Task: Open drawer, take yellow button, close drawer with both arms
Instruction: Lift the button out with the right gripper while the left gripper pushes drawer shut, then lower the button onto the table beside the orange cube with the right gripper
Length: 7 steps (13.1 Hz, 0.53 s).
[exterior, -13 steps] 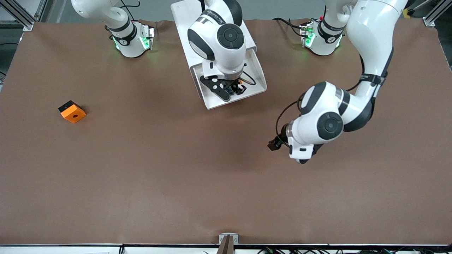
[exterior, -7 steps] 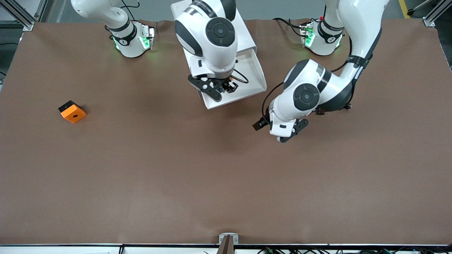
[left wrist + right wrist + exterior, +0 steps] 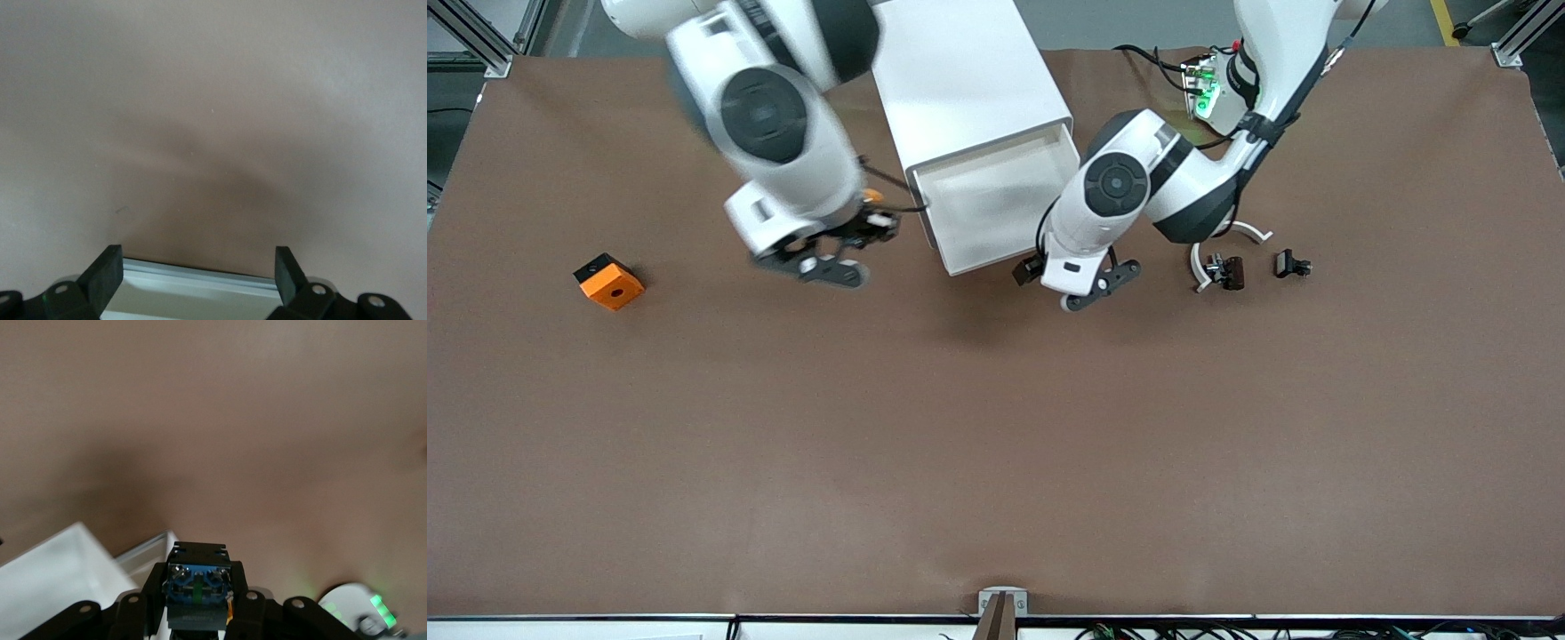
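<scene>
The white cabinet has its top drawer pulled open, and its white tray shows nothing in it. My right gripper is shut on the button and holds it over the table beside the cabinet, toward the right arm's end. In the right wrist view the button's blue-black body sits between the fingers. My left gripper is open at the drawer's front corner. In the left wrist view the drawer's front lip lies between the fingers.
An orange block with a hole lies toward the right arm's end. Two small dark parts and a white curved piece lie toward the left arm's end.
My right gripper has lifted the button out of the drawer and swung toward the right arm's end. My left gripper has moved across the table to the drawer's front.
</scene>
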{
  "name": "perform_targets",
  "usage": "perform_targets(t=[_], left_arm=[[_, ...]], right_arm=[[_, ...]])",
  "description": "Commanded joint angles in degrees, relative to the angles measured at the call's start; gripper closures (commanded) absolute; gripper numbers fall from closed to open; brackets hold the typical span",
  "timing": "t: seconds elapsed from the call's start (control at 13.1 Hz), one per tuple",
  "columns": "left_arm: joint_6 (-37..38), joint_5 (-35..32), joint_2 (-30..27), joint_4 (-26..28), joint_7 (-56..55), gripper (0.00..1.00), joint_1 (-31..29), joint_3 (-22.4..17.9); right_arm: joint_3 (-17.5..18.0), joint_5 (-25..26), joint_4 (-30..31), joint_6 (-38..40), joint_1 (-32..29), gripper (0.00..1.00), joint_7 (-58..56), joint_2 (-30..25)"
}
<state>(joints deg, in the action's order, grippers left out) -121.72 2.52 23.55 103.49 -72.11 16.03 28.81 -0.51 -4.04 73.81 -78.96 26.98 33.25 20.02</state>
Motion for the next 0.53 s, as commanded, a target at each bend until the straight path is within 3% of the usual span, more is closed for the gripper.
perform_targets(t=[0.0,0.15,0.46], left_arm=[[-0.71,-1.2,-1.14,1.1,-3.19,0.0,2.24,0.02],[-0.71,-1.2,-1.22,1.79,-4.61,0.0,4.44,0.02],[-0.54,-1.2,-1.93,3.47,-8.47,0.0,7.53,2.03]], right_arm=[[1.12,3.67,4.84,-1.02,-9.72,0.76,-18.07,-2.17],[1.12,5.79,7.91,-5.3,-16.22,0.76,-28.02,-2.17],[1.12,7.21,18.89,-21.29,-27.31,0.71,-40.62,-1.83]])
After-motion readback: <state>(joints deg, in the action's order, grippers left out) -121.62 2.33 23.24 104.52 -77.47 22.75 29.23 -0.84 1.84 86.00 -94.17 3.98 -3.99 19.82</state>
